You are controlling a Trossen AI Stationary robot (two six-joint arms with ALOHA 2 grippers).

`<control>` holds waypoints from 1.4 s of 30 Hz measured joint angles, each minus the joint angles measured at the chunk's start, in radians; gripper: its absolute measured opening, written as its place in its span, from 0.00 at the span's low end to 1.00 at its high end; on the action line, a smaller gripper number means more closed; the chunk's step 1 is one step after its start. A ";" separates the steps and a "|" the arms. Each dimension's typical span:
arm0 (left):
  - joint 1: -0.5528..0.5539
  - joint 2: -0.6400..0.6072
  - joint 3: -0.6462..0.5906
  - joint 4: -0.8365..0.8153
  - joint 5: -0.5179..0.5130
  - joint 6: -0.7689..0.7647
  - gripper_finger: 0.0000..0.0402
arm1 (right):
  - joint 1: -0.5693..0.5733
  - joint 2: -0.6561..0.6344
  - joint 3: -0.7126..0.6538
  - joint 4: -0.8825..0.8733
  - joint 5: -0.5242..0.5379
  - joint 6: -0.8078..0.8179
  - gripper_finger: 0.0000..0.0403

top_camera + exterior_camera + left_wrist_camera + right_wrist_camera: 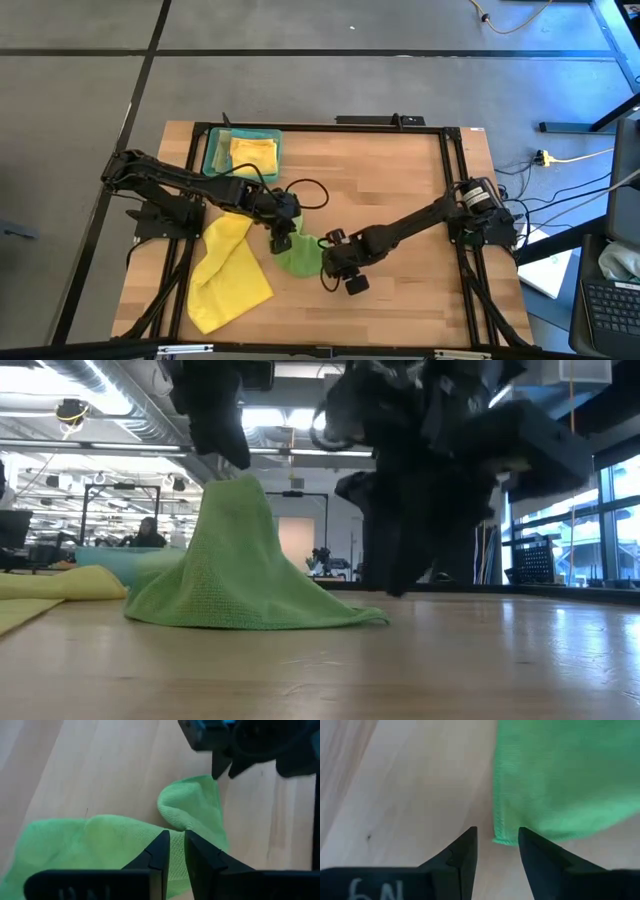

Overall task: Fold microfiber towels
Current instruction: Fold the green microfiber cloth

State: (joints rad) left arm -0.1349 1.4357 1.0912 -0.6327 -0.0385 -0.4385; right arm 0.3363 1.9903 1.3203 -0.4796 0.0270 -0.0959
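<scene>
We see the bright green towel (296, 254) near the table's middle, pulled up into a tent by our left gripper (280, 240), whose fingers are nearly closed on its peak. Our right gripper (496, 851) hangs half open just over the towel's corner, holding nothing

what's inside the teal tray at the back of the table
A folded yellow towel lies in the teal tray, covering most of its floor. Anything beneath that towel is hidden.
</scene>
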 joint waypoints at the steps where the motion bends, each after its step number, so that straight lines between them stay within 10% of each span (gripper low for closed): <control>1: 0.000 0.000 0.000 0.000 -0.001 -0.036 0.13 | 0.000 0.000 -0.020 0.027 0.001 -0.024 0.36; 17: -0.065 0.000 0.000 0.005 -0.082 -0.374 0.13 | -0.049 -0.005 -0.168 0.270 -0.016 -0.115 0.34; 25: -0.096 0.000 0.000 0.006 -0.101 -0.398 0.13 | -0.052 -0.005 -0.172 0.225 -0.057 -0.002 0.03; 42: -0.167 0.000 0.000 -0.024 -0.057 -0.167 0.13 | -0.243 -0.329 0.086 -0.292 -0.155 0.200 0.01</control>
State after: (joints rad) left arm -0.3023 1.4361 1.0912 -0.6571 -0.0952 -0.6058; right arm 0.0933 1.6617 1.4068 -0.7719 -0.1284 0.1038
